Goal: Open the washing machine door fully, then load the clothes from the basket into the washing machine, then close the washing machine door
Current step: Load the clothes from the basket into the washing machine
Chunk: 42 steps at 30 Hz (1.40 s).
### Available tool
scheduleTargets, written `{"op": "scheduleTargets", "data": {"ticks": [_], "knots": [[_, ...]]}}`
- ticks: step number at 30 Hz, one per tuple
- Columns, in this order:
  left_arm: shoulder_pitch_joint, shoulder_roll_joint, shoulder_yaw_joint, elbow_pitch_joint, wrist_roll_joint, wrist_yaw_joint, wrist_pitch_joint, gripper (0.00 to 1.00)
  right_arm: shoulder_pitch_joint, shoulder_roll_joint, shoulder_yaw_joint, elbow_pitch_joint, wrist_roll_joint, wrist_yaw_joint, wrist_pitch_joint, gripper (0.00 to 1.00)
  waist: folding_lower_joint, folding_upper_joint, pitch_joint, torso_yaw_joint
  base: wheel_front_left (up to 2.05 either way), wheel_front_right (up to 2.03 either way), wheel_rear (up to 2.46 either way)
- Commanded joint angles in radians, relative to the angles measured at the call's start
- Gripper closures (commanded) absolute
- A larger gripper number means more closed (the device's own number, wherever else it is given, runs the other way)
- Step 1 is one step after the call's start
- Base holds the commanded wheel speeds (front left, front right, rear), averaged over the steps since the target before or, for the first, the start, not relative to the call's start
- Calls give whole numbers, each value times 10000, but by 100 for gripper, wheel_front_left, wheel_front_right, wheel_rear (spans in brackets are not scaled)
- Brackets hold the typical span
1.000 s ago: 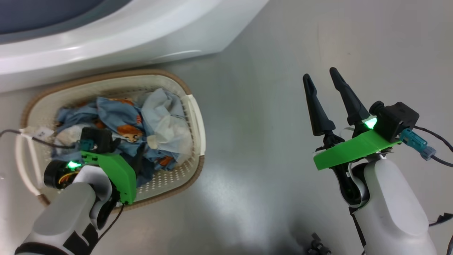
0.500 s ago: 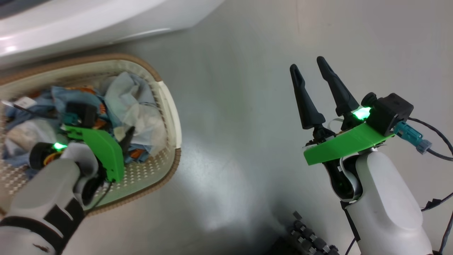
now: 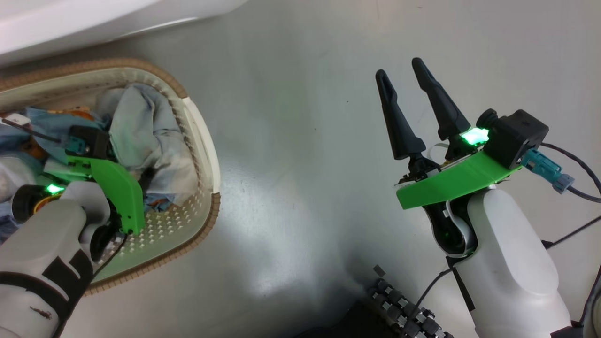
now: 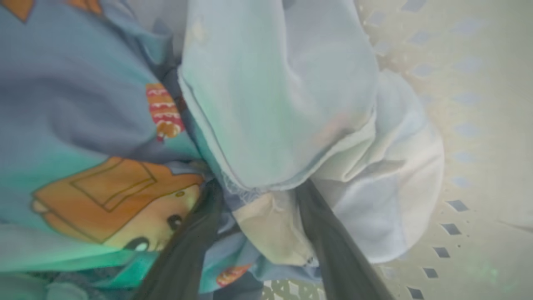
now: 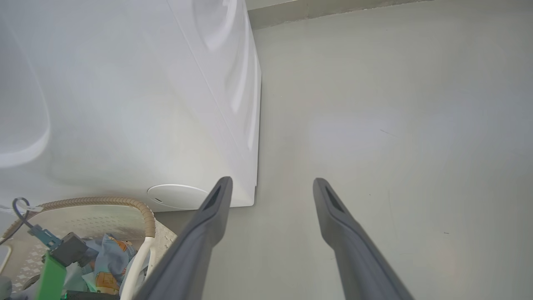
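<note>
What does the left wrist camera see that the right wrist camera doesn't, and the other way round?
Left wrist camera's extra: the left claw, open and sunk in the clothes, with a pale fold between its fingers and cartoon prints close up. Right wrist camera's extra: the right claw, open above the grey floor, beside the white washing machine. Shared: the clothes and the holed basket.

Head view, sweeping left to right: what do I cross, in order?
clothes → basket rim → bare floor → right gripper, fingers apart over the floor → its wrist camera
</note>
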<state>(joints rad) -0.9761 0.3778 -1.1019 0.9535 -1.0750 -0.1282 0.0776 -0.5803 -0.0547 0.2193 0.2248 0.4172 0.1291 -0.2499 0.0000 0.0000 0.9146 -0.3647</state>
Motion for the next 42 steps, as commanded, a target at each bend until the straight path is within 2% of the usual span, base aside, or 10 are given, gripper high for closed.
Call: {"op": "scheduleTargets", "data": {"ticks": [1, 2, 13, 31, 37, 42], "knots": [[-18, 116, 75, 9, -48, -24, -102, 68, 262, 44, 188, -233, 36, 16, -118, 0, 0, 0, 27, -29, 0, 0, 0], [-54, 98, 20, 60, -104, -24, -129, 100, 259, 44, 190, -240, 31, 16, -118, 0, 0, 0, 30, -37, 0, 0, 0], [118, 92, -669, -214, -896, -25, -985, 100, 266, 45, -32, -139, -84, 16, -118, 0, 0, 0, -683, 339, 0, 0, 0], [1317, 259, -1241, -2127, -2229, -25, -3208, 100, 760, 45, -555, 384, -687, 16, -118, 0, 0, 0, -3151, 1428, 0, 0, 0], [1681, 297, -980, -2621, -2303, -25, -3376, 100, 997, -61, -650, 596, -674, 16, -118, 0, 0, 0, -3923, 1747, 0, 0, 0], [2229, 295, 170, -3172, -1835, -25, -3389, 100, 1248, -194, -663, 737, -603, 16, -118, 0, 0, 0, -4722, 2011, 0, 0, 0]]}}
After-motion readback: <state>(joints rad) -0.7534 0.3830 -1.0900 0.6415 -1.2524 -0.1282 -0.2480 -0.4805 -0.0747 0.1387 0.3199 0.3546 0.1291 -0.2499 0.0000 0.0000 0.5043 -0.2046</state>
